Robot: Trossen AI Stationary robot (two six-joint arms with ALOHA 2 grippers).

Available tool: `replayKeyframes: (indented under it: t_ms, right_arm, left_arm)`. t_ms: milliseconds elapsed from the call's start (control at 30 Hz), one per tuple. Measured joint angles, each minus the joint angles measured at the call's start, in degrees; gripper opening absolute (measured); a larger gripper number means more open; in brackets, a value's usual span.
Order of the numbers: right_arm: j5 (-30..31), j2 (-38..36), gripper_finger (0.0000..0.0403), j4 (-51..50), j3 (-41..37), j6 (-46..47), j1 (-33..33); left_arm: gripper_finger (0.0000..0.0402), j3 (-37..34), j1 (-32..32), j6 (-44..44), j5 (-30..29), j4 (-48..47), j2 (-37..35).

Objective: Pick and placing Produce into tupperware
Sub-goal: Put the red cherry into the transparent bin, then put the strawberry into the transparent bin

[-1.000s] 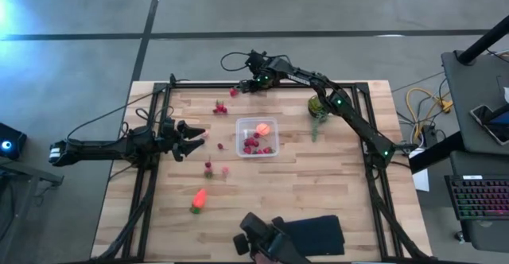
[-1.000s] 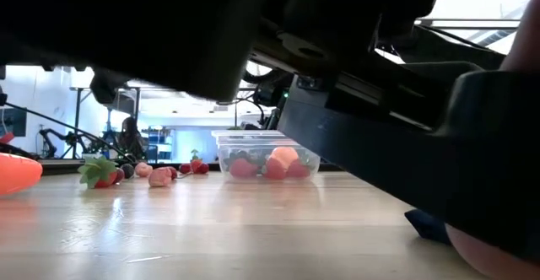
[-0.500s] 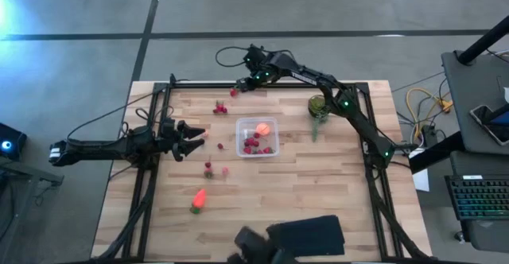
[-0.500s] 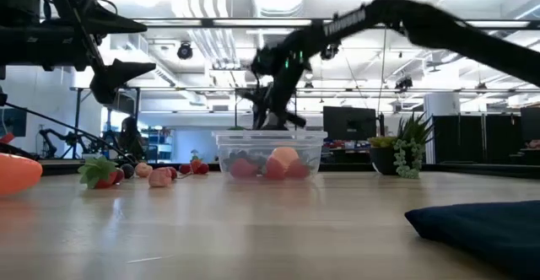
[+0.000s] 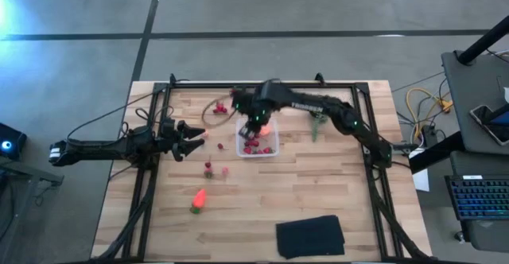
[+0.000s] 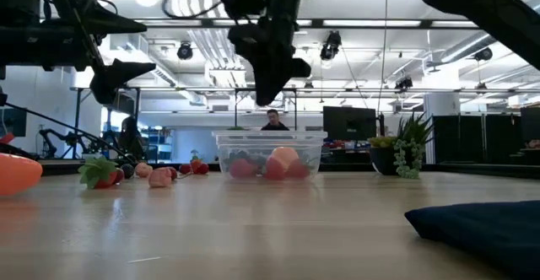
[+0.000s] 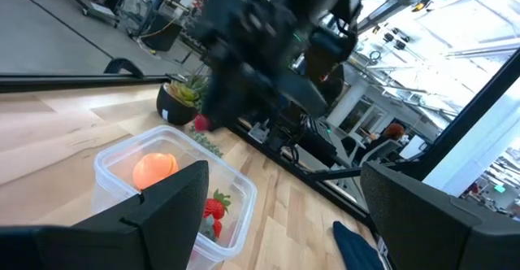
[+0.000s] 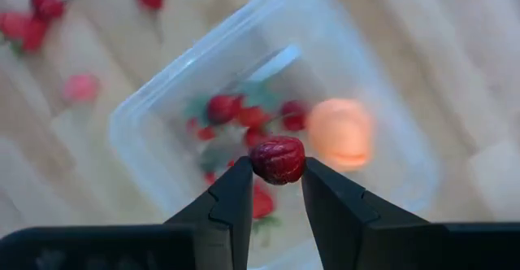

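Note:
The clear tupperware (image 5: 257,137) stands mid-table and holds the round orange-red fruit (image 8: 341,132) and several red berries. My right gripper (image 5: 256,119) hovers just above the box, shut on a red berry (image 8: 278,158). My left gripper (image 5: 196,137) waits open above the table, left of the box, touching nothing. More berries (image 5: 208,168) lie loose on the wood left of the tupperware (image 6: 270,155). The orange carrot piece (image 5: 199,198) lies toward the near-left corner. My right gripper pinches the red berry by its two opposite sides (image 8: 258,163) between the free ends of its fingers (image 8: 236,195). The fingers point down from above. The berry is lifted clear, over the open tupperware (image 8: 162,115).
A flat black cloth (image 5: 310,236) lies at the near edge. The spiky green plant (image 6: 409,149) stands right of the box, partly under the right arm. A cable loop (image 5: 215,109) hangs over the far-left part of the table. A strawberry (image 6: 99,172) lies among the loose berries.
My right gripper has swung from the table's far edge toward the near side and now hangs over the tupperware. A dark object that filled the near edge and blocked the low view has gone from the picture. My left arm has kept still.

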Motion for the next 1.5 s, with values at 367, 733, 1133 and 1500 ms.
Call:
replayKeyframes:
  t_ms: [367, 733, 1133, 1500]
  right_arm:
    - [8.86, 4.67, 0.0124, -5.12, -0.20, 5.18, 7.35]
    - [13.54, 5.19, 0.0239, -6.58, -0.24, 8.26, 8.51]
    - [15.05, 1.24, 0.0237, 1.06, -0.22, 10.55, 9.56]
    - [16.46, -14.97, 0.0230, 21.28, -0.20, -2.83, 10.52]
  left_arm:
    - [0.0306, 0.00, -0.02, 0.04, 0.11, -0.15, 0.11]
    - [0.0306, -0.01, -0.02, 0.04, -0.03, -0.10, 0.11]
    - [0.0306, -0.01, 0.00, 0.02, -0.02, 0.01, 0.07]
    - [0.0306, 0.00, 0.00, 0.02, -0.02, -0.03, 0.10]
